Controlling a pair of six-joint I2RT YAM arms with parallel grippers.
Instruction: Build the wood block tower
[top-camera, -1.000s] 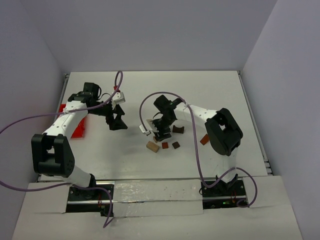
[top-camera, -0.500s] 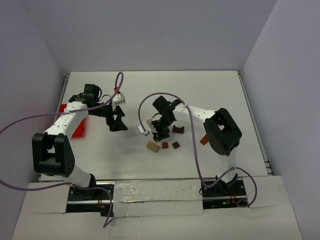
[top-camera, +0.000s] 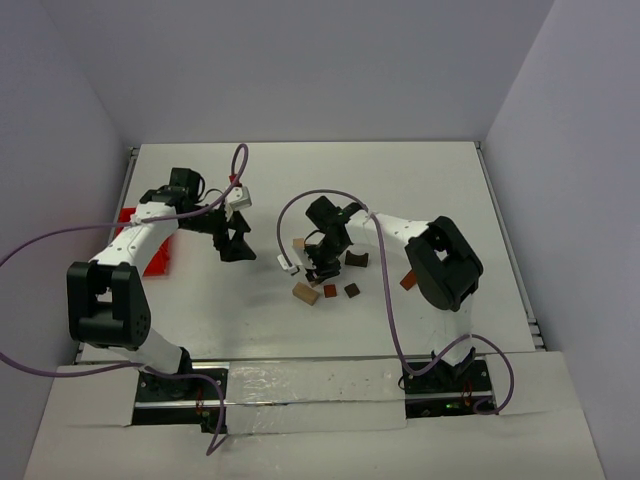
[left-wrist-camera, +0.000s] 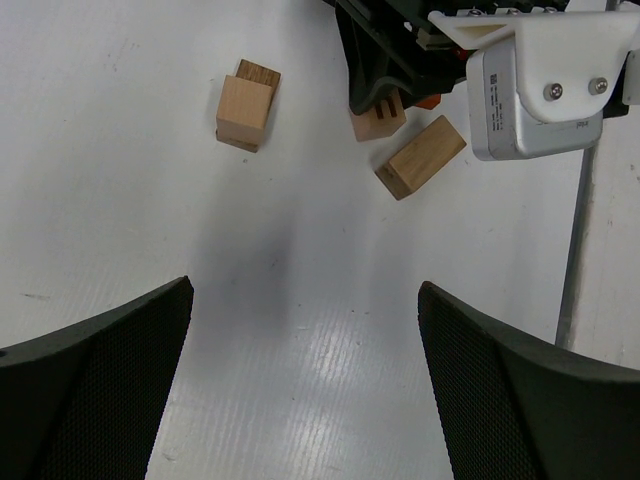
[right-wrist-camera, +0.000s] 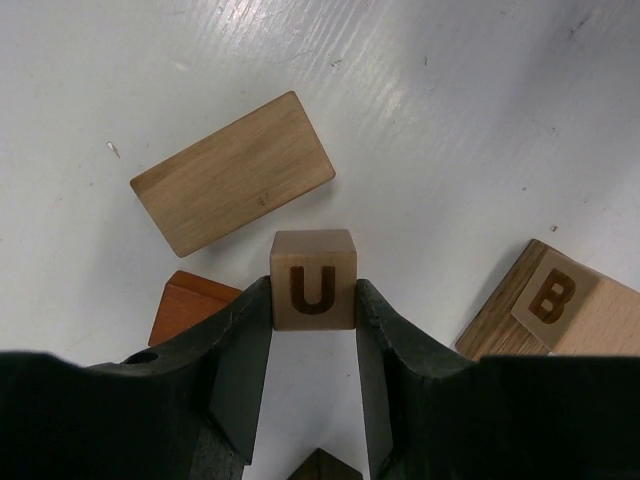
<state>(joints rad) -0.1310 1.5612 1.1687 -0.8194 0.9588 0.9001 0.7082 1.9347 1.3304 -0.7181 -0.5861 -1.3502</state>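
My right gripper (right-wrist-camera: 313, 297) is shut on a light tan cube marked "U" (right-wrist-camera: 313, 280), held between the two pads over the white table. Around it lie a tan rectangular block (right-wrist-camera: 232, 172), a reddish-brown block (right-wrist-camera: 185, 305) and a tan block marked "B" (right-wrist-camera: 555, 295) on a wider wooden piece. From above, the right gripper (top-camera: 322, 262) is among scattered blocks: tan (top-camera: 306, 293), reddish (top-camera: 329, 291), dark brown (top-camera: 352, 290). My left gripper (top-camera: 238, 245) is open and empty to the left, jaws wide (left-wrist-camera: 305, 288), facing a tan cube on a tan block (left-wrist-camera: 245, 110).
A red plastic bin (top-camera: 150, 245) sits at the table's left edge under the left arm. A reddish block (top-camera: 407, 280) lies beside the right arm's elbow. A dark brown block (top-camera: 357, 260) lies right of the gripper. The right wrist camera housing (left-wrist-camera: 540, 80) fills the left wrist view's top right.
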